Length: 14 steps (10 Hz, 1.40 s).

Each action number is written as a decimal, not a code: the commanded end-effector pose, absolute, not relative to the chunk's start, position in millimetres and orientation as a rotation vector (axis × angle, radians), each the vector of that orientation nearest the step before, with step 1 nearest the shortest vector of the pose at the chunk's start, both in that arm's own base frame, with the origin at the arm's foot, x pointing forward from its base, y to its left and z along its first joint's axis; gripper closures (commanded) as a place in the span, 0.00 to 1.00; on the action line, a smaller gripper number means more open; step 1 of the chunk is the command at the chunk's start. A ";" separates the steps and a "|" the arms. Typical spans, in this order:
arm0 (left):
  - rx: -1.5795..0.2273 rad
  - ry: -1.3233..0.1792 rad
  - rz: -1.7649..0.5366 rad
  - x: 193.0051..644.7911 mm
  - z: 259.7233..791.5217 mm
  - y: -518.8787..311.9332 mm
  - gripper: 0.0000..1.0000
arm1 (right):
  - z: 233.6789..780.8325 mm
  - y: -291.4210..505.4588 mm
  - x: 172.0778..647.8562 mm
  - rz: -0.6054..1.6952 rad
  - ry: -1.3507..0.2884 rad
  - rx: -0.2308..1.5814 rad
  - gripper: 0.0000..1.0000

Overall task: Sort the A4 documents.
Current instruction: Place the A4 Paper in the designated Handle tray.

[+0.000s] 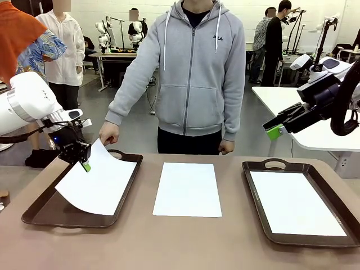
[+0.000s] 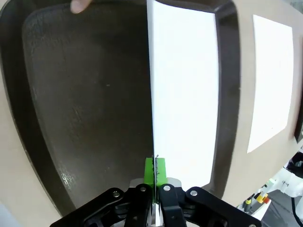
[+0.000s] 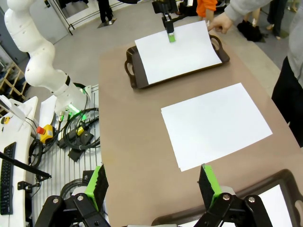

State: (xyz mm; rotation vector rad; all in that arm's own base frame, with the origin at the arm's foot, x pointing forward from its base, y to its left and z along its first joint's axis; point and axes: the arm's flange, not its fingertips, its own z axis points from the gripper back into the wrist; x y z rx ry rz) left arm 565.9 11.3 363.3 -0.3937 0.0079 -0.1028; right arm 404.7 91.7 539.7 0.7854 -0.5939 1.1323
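While the left gripper (image 1: 86,165) is pinching one sheet (image 1: 98,185) over the tray (image 1: 34,212), laying it flat looks key; the right gripper (image 1: 274,131) is hanging open.

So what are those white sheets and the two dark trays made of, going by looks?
White sheets: thin matte paper, it seems; the held sheet, pinched by the robot's left hand, curves and sags over the left tray. Trays: probably moulded plastic, dark brown, with a fine grainy texture and dull sheen in the left wrist view; wood or fibre cannot be ruled out.
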 end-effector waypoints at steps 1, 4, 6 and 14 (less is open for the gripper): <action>-0.319 0.014 -0.040 566.0 350.8 15.7 0.99 | 538.4 92.2 403.4 1.140 -0.596 0.784 0.00; -0.297 -0.001 -0.020 565.6 341.1 15.9 0.99 | 538.4 92.2 403.4 1.140 -0.596 0.784 0.00; -0.281 -0.002 -0.005 564.8 336.3 17.1 0.99 | 538.4 92.2 403.4 1.140 -0.596 0.784 0.00; -0.265 0.003 -0.018 563.4 343.7 18.8 0.27 | 538.4 92.2 403.4 1.140 -0.596 0.784 0.00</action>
